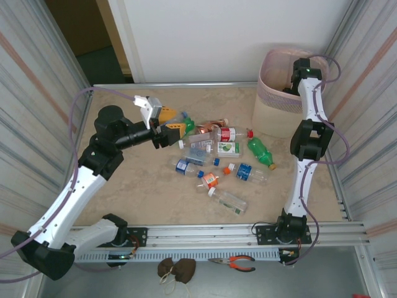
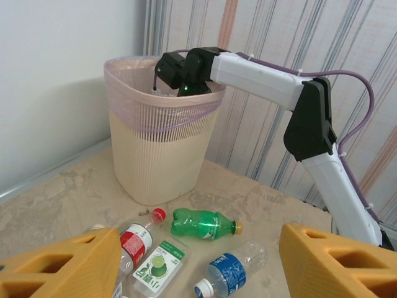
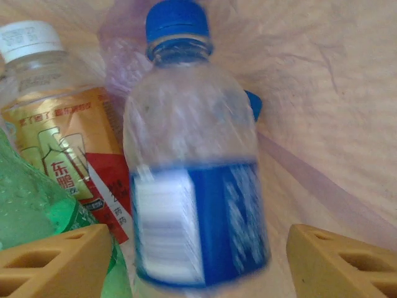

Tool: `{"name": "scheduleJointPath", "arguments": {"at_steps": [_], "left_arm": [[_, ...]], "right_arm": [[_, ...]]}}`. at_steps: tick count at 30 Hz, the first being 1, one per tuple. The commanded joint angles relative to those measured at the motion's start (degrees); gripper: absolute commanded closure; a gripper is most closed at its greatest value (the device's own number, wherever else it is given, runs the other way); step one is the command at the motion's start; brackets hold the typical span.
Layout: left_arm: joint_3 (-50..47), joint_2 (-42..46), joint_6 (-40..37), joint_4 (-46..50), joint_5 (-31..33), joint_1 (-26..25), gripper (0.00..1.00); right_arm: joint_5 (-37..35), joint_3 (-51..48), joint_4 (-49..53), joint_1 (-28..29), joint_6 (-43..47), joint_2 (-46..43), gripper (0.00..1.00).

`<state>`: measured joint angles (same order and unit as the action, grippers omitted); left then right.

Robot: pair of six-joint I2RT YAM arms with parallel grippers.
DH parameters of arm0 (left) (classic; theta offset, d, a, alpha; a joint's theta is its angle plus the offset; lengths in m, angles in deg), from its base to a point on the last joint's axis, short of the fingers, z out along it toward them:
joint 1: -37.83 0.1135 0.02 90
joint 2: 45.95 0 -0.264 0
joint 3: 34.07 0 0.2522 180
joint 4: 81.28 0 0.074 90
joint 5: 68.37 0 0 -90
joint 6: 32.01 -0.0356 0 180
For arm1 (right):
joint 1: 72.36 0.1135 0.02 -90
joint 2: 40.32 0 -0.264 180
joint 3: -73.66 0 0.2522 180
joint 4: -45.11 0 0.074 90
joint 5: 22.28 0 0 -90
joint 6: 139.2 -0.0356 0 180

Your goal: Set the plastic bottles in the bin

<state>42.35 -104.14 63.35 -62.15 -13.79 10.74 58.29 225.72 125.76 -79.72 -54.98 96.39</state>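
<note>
Several plastic bottles lie in a loose pile mid-table, among them a green one (image 1: pixel 260 151), a red-labelled one (image 1: pixel 224 134) and a blue-labelled one (image 1: pixel 248 172). My left gripper (image 2: pixel 198 261) hovers open over the pile's left side, nothing between its fingers; below it lie the green bottle (image 2: pixel 205 223) and the blue-labelled bottle (image 2: pixel 229 273). The beige bin (image 1: pixel 273 112) stands at the back right. My right gripper (image 3: pixel 198 248) is down inside it, open, with a motion-blurred blue-capped bottle (image 3: pixel 192 186) loose between the spread fingers, a gap on each side.
Inside the bin lie an orange-and-red-labelled bottle (image 3: pixel 62 155) and a green bottle (image 3: pixel 31 211) against the pink liner (image 3: pixel 322 93). Corrugated walls close in both sides of the table. Orange-handled pliers (image 1: pixel 239 264) lie below the front rail.
</note>
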Motion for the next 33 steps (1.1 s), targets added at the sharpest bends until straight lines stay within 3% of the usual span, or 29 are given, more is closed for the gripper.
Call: {"name": "scheduleJointPath", "arguments": {"at_steps": [1,12,20,33], "left_arm": [[-0.1,-0.4,-0.6,2.7,2.5,0.3,0.32],[2.2,-4.1,-5.8,14.1,10.6,0.6,0.33],[4.5,-8.7,-11.3,21.5,12.0,2.9,0.35],[15.6,-24.9,-19.5,35.6,20.3,8.7,0.4]], "right_arm": [[-0.2,-0.7,2.3,1.3,-0.3,-2.2,0.23],[-0.2,-1.4,1.4,2.3,-1.0,-11.9,0.17],[2.6,-5.3,-0.2,3.6,-2.5,-20.2,0.17],[7.6,-16.0,-4.6,3.5,-3.6,-32.4,0.19]]}}
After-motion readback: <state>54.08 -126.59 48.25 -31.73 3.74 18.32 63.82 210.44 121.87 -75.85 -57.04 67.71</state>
